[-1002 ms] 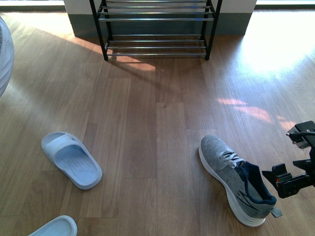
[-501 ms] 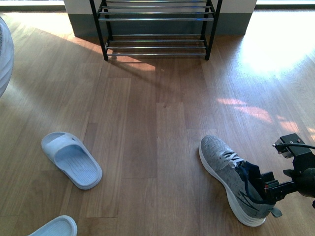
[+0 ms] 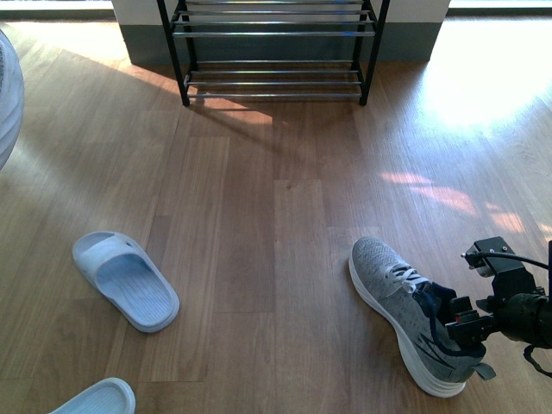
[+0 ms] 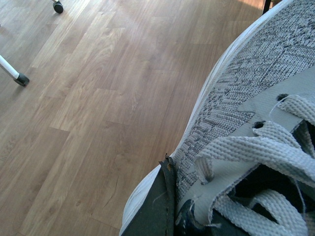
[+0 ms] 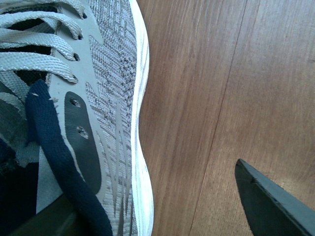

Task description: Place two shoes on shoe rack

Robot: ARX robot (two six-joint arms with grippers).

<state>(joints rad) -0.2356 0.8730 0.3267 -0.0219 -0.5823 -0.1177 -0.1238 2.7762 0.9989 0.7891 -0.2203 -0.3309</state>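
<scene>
Grey knit sneaker [image 3: 405, 310]: light, soft; take firmer navy heel collar [image 3: 445, 298]. Right claw [image 3: 457, 319] open astride it.

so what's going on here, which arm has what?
The right claw is at the heel end of the grey sneaker on the floor, jaws open astride its side wall, not gripping yet. The left claw appears shut on the other sneaker, held up off the floor. A pale slide and a second slide lie on the floor. The shoe rack stands at the far wall, with no shoes on the tiers in view.
</scene>
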